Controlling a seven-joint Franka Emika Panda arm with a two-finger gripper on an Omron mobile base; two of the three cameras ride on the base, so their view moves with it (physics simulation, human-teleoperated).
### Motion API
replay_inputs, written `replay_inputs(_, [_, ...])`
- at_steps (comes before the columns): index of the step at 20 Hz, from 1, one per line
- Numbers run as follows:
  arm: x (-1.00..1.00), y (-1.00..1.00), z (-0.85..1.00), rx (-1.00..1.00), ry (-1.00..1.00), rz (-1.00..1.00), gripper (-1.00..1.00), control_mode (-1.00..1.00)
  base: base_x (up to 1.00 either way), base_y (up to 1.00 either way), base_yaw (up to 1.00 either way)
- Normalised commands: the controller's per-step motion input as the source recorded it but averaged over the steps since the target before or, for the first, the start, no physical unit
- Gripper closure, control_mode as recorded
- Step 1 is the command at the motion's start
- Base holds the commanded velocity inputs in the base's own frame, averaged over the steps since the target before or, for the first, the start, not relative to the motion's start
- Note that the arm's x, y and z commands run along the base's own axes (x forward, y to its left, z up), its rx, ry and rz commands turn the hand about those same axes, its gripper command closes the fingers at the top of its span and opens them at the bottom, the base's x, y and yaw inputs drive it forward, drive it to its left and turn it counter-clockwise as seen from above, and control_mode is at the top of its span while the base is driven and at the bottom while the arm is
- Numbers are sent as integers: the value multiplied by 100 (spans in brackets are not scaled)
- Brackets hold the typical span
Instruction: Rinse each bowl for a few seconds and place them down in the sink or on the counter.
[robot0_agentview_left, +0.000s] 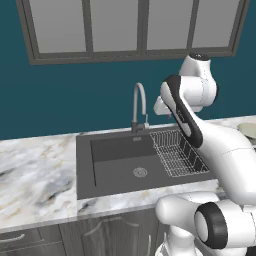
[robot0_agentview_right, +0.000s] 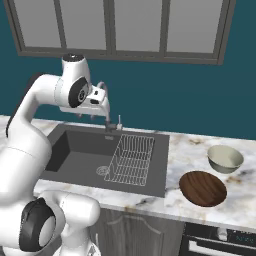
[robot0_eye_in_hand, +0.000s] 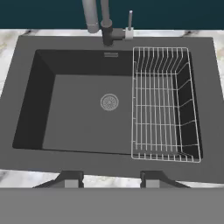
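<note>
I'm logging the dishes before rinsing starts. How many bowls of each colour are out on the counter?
Pale cream-green bowl: 1
Dark reddish-brown bowl: 1
Total: 2, both on the counter right of the sink.

Cream bowl (robot0_agentview_right: 225, 158) upright & brown bowl (robot0_agentview_right: 203, 188) upside down on counter (robot0_agentview_right: 185, 155), right of sink (robot0_agentview_right: 80, 150)

The sink (robot0_agentview_left: 115, 160) sits in the counter (robot0_agentview_left: 35, 170), wire rack (robot0_agentview_left: 177, 152) at its right, faucet (robot0_agentview_left: 139, 107) behind.
</note>
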Motion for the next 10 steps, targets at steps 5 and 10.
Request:
replay_inputs(5, [-19,2,0,0,-9,0,-100,-100,0,0,0])
replay_inputs(10, [-30,1,0,-1,-10,0,-100,-100,0,0,0])
